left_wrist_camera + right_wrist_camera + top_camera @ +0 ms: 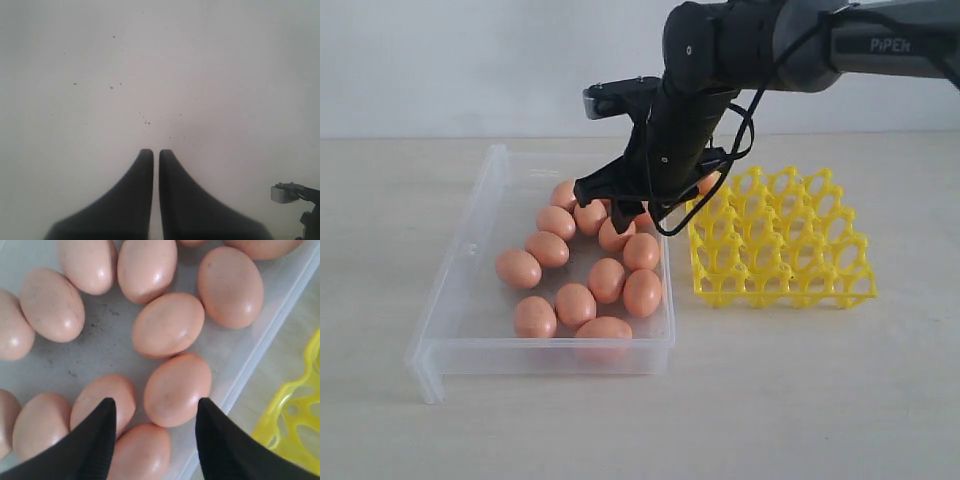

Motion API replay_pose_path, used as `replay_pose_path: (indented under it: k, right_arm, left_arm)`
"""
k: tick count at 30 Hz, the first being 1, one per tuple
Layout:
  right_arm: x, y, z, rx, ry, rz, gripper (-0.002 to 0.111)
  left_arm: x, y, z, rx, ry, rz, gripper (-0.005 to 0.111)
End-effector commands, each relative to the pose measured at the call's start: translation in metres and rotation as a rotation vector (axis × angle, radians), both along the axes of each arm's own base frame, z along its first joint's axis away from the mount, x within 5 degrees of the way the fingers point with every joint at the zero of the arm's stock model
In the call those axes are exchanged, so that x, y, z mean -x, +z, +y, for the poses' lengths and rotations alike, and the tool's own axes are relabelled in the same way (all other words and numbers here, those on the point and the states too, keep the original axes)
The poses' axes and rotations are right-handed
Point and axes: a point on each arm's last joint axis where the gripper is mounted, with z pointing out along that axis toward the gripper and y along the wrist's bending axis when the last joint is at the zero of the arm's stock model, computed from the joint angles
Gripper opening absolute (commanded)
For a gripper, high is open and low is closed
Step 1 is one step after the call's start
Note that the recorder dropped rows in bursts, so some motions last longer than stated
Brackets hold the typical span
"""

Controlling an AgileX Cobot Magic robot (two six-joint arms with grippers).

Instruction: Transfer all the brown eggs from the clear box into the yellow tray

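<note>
Several brown eggs (574, 304) lie loose in the clear box (460, 270) left of the yellow tray (780, 240). A patch of orange (708, 184) shows at the tray's back left corner, mostly hidden by the arm. My right gripper (620, 215) hangs over the box's far right part. In the right wrist view it (155, 402) is open, its fingers on either side of one egg (177, 387), with another egg (142, 452) just beneath. The left gripper (156, 152) is shut and empty, facing a plain pale surface. It is out of the exterior view.
The box's right wall (265, 340) runs close beside the straddled egg, and the yellow tray's edge (295, 425) lies just beyond it. A small grey part (287, 192) shows at the corner of the left wrist view. Bare tabletop (740, 400) lies in front.
</note>
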Motion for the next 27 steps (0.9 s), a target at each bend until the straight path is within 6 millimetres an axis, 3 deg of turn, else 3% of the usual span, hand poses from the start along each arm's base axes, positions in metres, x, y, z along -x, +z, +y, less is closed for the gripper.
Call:
replay_pose_path:
  k: [1,13,27]
  right_arm:
    - [-0.002,-0.001,0.002,-0.011,-0.030,0.027,0.043]
    - [-0.009,-0.035,0.005,-0.012,-0.087,0.075,0.043]
    - [-0.014,-0.038,0.000,0.017,-0.193,0.055,0.043]
  left_arm:
    - [0.000,-0.002,0.000,0.011,-0.006,0.006,0.004]
    - [0.000,-0.002,0.000,0.011,-0.006,0.006,0.004]
    - [0.000,-0.002,0.000,0.011,-0.006,0.008,0.004]
